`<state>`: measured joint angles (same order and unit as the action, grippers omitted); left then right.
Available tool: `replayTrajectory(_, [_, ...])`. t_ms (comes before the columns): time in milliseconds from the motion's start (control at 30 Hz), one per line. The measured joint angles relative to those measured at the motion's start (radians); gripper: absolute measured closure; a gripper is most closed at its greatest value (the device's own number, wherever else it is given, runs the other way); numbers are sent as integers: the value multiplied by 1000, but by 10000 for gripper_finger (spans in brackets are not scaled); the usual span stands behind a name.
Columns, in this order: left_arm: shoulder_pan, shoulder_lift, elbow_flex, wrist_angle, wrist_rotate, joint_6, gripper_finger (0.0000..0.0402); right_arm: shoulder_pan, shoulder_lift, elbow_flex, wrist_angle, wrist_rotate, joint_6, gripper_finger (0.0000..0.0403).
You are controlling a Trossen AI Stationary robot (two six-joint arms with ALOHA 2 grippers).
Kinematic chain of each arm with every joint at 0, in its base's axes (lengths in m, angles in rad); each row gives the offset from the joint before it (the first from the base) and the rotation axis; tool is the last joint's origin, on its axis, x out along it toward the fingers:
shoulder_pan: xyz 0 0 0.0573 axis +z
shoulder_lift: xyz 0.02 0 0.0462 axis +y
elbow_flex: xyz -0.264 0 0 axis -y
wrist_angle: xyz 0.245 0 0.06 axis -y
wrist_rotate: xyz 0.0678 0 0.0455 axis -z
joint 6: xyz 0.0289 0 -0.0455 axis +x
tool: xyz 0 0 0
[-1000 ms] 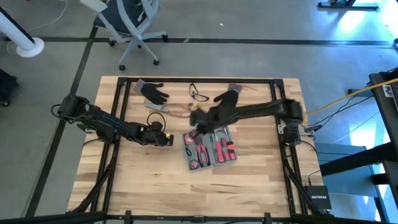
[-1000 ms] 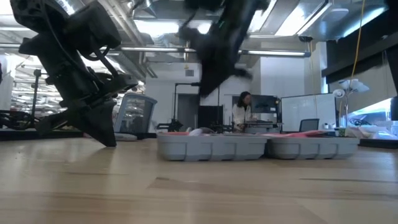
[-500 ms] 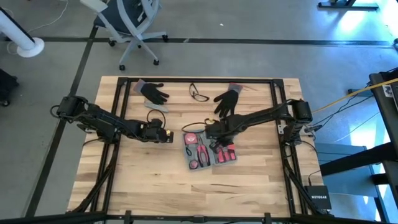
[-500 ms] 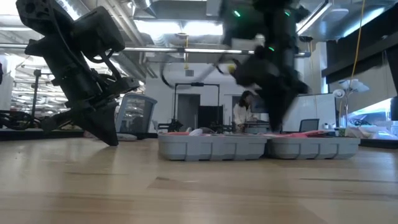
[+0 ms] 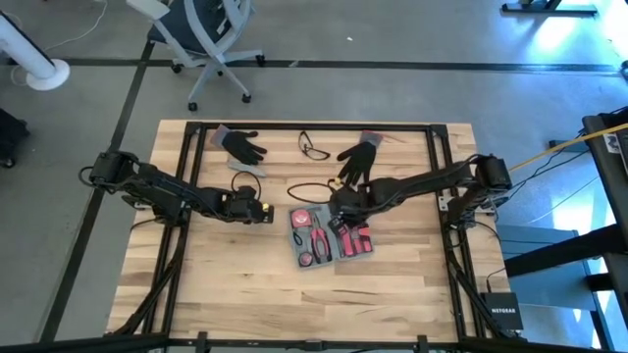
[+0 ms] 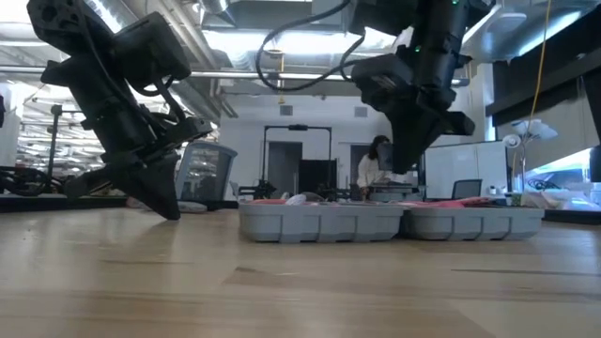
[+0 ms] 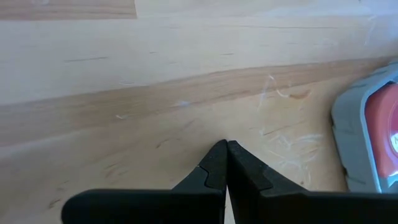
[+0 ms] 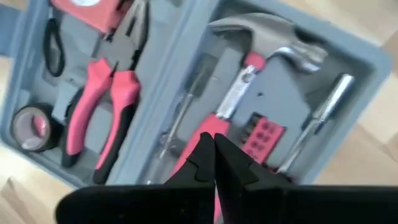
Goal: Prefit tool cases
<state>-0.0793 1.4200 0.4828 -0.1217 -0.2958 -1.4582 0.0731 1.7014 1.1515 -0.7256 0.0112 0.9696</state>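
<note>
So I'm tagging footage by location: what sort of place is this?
Probably a robotics lab or workshop in an open-plan office: a wooden worktable on bare concrete, an office chair beside it, and desks with a person under exposed ceiling ducts.

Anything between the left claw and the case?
Bare wood only: the high view shows the left claw and the case apart, nothing between them.
</note>
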Motion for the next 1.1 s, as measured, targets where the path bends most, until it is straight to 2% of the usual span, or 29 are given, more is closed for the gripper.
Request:
replayTrajectory(100, [3, 0, 0, 1, -1, 0, 402, 1, 31, -10, 57, -9, 3, 403])
replayTrajectory(200, [6, 0, 0, 1, -1, 0, 402, 6, 110, -47, 141, -92, 10, 403])
replayTrajectory(367, [10, 0, 1, -1, -3, -5, 402, 33, 167, -47, 138, -163, -3, 403])
replayTrajectory(433, [11, 0, 1, -1, -3, -5, 401, 32, 139, -25, 126, -146, -9, 403])
replayTrajectory(633, [24, 0, 1, -2, 1, 0, 402, -8, 23, 66, 25, 14, -32, 403])
replayTrajectory(800, [35, 0, 1, 1, 5, 13, 401, 35, 9, 46, -45, 16, -3, 403])
replayTrajectory(967, [38, 0, 1, 1, 7, 22, 402, 49, 36, -17, 21, 16, 42, 403])
replayTrajectory(1100, [42, -1, 1, 1, 13, 26, 401, 53, 104, -100, 166, -52, 71, 403])
